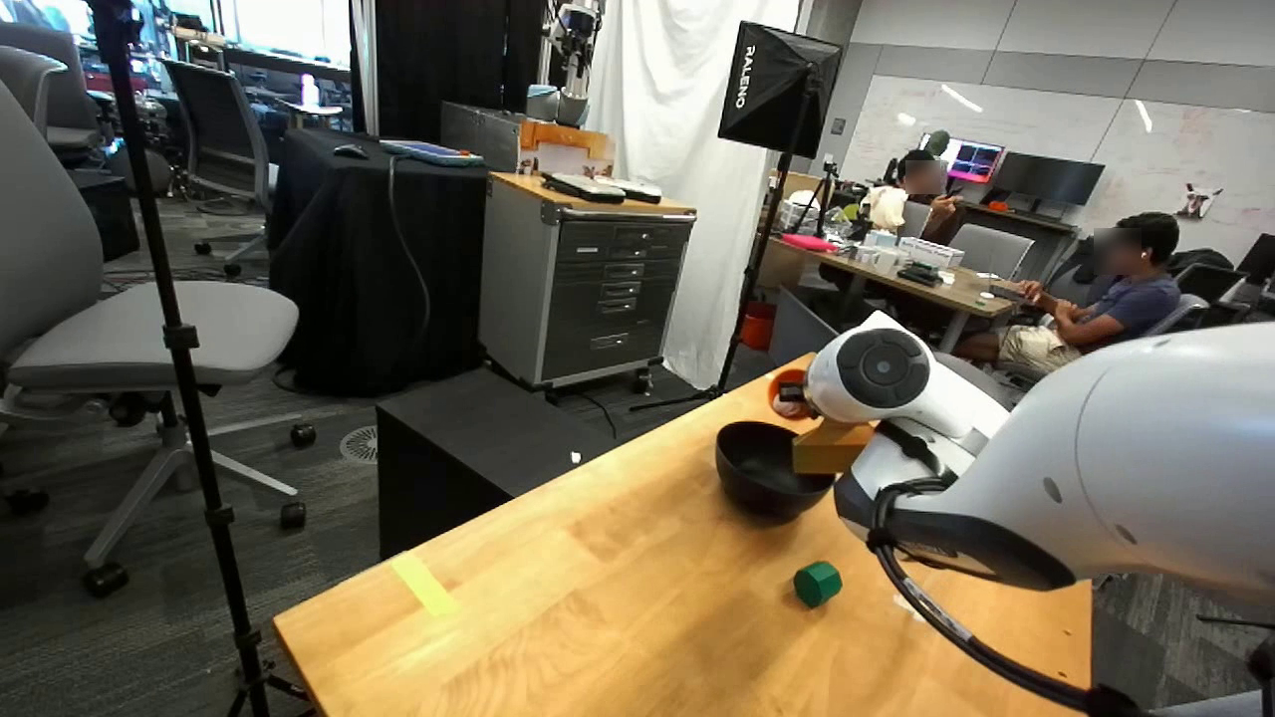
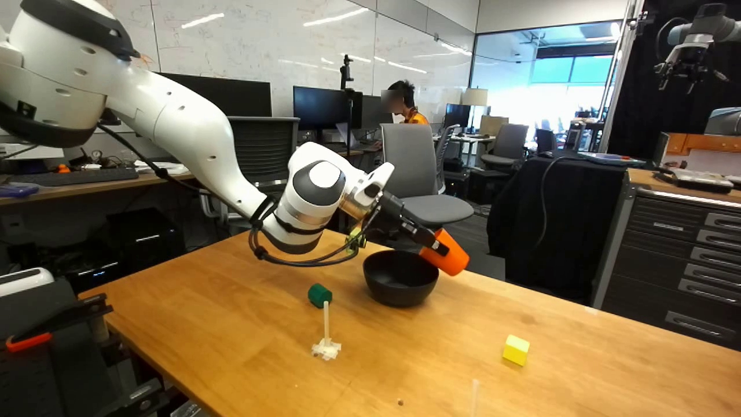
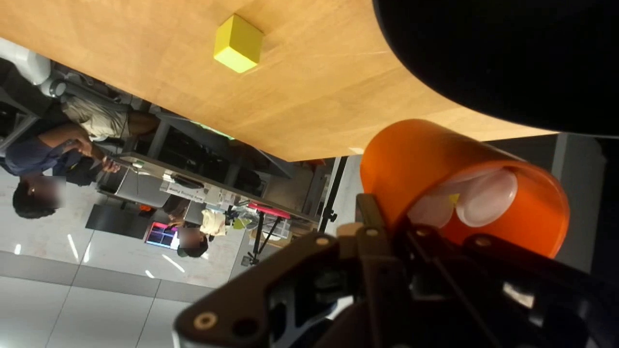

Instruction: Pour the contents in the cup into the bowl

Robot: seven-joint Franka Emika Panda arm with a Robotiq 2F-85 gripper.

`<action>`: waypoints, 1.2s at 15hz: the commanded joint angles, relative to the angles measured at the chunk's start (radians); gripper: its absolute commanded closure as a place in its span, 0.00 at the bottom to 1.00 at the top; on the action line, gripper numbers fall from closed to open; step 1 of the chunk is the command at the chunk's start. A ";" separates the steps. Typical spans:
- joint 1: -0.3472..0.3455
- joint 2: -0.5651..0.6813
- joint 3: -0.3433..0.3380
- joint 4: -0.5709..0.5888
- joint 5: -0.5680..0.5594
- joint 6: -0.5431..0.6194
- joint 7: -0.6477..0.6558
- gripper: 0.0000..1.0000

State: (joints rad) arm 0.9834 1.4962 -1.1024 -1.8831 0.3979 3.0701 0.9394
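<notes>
Nearest, the robot arm (image 1: 1165, 438) is hanging over the counter (image 1: 598, 588) in an exterior view; the black bowl (image 1: 749, 470) is resting near the far corner. In an exterior view, the claw (image 2: 437, 245) is gripping the orange cup (image 2: 454, 256), tilted just beside the bowl, near the far edge. In the wrist view, pale contents (image 3: 486, 199) are lying inside the cup.

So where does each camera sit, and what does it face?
Exterior view: raised, looking across the table toward drawers; arm at picture right.
Exterior view: raised, looking across the table toward grey chairs; arm at picture left.
Wrist view: at the arm's end, looking past the pincer into the cup.
Both exterior views share the bowl.
</notes>
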 commanded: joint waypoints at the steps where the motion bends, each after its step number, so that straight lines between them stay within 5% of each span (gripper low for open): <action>1: 0.081 0.011 -0.088 -0.099 -0.230 0.021 0.224 0.95; 8: 0.164 -0.010 -0.187 -0.107 -0.826 -0.069 0.712 0.95; 14: 0.133 -0.012 -0.101 -0.021 -1.155 -0.203 1.009 0.95; 18: 0.104 -0.012 -0.046 0.010 -1.275 -0.280 1.118 0.95</action>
State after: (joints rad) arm 1.1182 1.4846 -1.1727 -1.9192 -0.7896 2.8602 1.9705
